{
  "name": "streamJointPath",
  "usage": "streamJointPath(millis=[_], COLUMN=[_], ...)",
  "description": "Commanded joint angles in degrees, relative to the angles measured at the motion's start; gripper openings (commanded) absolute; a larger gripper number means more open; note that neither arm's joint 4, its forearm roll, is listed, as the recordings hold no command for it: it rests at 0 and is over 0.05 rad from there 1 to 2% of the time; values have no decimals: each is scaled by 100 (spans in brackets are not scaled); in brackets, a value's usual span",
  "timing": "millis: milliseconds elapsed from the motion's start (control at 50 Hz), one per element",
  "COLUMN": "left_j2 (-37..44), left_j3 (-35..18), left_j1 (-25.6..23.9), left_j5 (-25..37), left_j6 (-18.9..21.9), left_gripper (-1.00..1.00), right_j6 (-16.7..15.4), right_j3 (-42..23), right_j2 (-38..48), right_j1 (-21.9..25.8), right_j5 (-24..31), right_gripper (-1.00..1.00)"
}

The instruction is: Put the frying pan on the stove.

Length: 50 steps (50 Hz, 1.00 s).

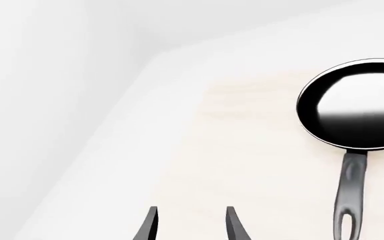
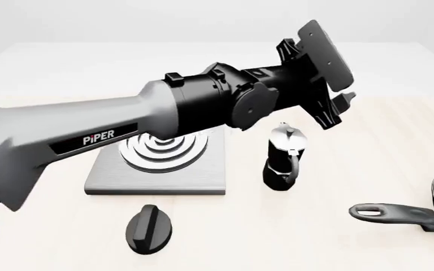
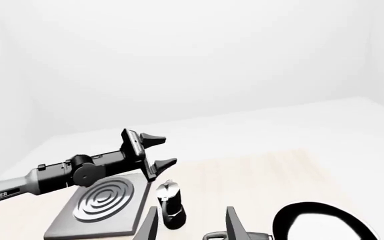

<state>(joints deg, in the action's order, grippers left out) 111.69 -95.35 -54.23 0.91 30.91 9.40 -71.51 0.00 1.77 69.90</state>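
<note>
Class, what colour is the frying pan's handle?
Dark grey; the frying pan's handle shows best in the left wrist view.

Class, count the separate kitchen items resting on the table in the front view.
4: the stove left of centre, the moka pot just right of it, the black knob in front of the stove, and the frying pan at the right edge, partly cut off.

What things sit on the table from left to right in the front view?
stove with the knob in front of it → moka pot → frying pan, partly cut off at the picture's right edge.
</note>
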Motion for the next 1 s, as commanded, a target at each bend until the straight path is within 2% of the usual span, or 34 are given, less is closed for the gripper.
streamJointPath(millis=[20,600,700,1000], left_j2=[315,1107,1203,1187], left_j3=[-630,-1988,-2065,-1843], left_j1=[-63,-584,-641,-986], left_j5=[523,1879,1996,2115], left_j6=[73,242,259,149], left_gripper=[100,100,100,100], right_j6=[34,115,121,152], right_j3=[21,63,71,88], right_j2=[0,0,0,0], right_j1=[-27,-33,-40,-49], right_j5=[0,0,0,0], right_gripper=[100,100,100,100])
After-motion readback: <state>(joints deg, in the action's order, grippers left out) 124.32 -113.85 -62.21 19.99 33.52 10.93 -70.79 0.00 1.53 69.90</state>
